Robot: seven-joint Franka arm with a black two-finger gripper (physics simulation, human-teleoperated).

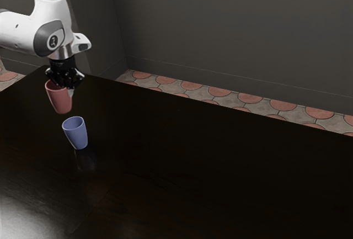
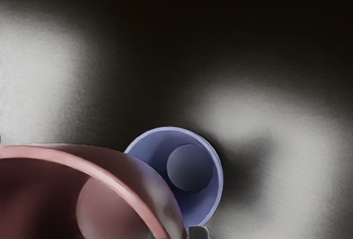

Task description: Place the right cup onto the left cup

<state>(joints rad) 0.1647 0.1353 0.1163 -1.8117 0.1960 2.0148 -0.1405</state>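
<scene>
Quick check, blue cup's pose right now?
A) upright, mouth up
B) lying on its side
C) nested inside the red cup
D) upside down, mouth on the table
A: the blue cup stands on the table on its narrower end, and the wrist view looks down through its open mouth to the inner base.
</scene>
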